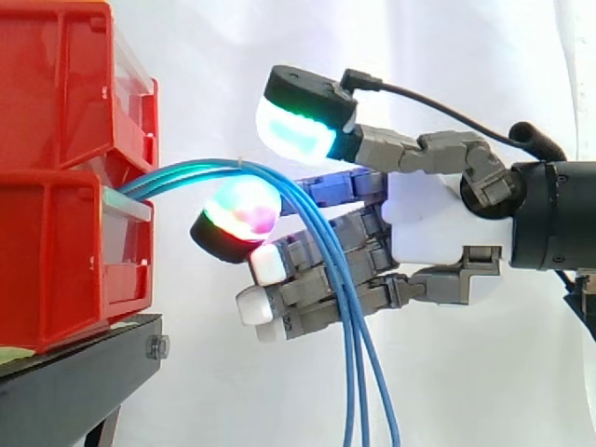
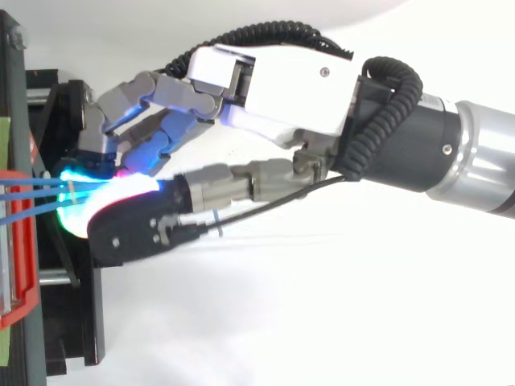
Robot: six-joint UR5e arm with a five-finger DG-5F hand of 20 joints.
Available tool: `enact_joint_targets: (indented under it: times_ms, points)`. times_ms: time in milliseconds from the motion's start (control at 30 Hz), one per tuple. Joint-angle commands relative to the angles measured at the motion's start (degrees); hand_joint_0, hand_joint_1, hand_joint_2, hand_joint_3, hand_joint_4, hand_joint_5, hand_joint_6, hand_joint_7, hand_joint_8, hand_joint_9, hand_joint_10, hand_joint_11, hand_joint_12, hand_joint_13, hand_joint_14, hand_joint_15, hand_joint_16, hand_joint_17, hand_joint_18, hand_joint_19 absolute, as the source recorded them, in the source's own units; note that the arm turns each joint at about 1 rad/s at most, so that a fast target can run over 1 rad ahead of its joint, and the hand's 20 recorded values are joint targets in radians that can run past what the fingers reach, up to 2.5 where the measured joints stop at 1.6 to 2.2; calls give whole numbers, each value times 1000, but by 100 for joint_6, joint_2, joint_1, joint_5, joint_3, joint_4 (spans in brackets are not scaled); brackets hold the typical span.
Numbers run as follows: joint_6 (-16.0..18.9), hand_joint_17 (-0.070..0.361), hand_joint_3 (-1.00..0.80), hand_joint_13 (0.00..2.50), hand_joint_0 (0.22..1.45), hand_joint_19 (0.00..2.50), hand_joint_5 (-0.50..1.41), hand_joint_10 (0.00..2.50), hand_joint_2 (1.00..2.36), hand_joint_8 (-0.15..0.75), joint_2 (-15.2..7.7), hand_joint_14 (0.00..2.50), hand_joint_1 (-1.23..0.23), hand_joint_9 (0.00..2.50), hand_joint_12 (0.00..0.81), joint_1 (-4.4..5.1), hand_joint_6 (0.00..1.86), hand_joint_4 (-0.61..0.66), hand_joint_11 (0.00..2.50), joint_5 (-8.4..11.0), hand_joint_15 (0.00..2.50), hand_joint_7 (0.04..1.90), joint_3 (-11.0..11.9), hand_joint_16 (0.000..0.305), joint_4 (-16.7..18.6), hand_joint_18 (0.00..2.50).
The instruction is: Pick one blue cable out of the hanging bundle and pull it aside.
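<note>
My fingers (image 1: 268,263) are spread at the blue cables (image 1: 186,173), pinching none yet. Next I must close on one cable only.

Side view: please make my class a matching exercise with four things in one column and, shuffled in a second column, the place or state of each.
Things
1. red bins
2. blue cables
3. hand
4. black stand

Places or states
A. reaches in from the right, fingers open
B. stacked at the left
C. beneath the bins
D. arch out from the bins and hang down

Pairs: 1-B, 2-D, 3-A, 4-C
</note>
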Motion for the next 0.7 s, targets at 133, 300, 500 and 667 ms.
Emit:
enact_joint_targets:
  times_ms: [133,300,500,667]
  points:
    - [-35,97,-137,824,584,270,-108,16,1013,323,5,17,-556,1036,331,-28,933,104,551,4,403,933,67,43,-96,590]
    - [-35,111,-14,882,572,222,-96,15,1199,354,5,14,-763,1097,355,-46,950,-39,587,-5,392,993,120,49,-184,677]
    - [-70,109,-23,875,581,234,-102,15,1219,339,-4,14,-786,1075,347,-54,963,-84,599,-5,403,956,164,48,-228,675]
    - [-79,101,25,839,651,260,-111,17,1000,314,5,15,-793,1030,328,-72,964,-114,591,-58,412,997,173,45,-255,641]
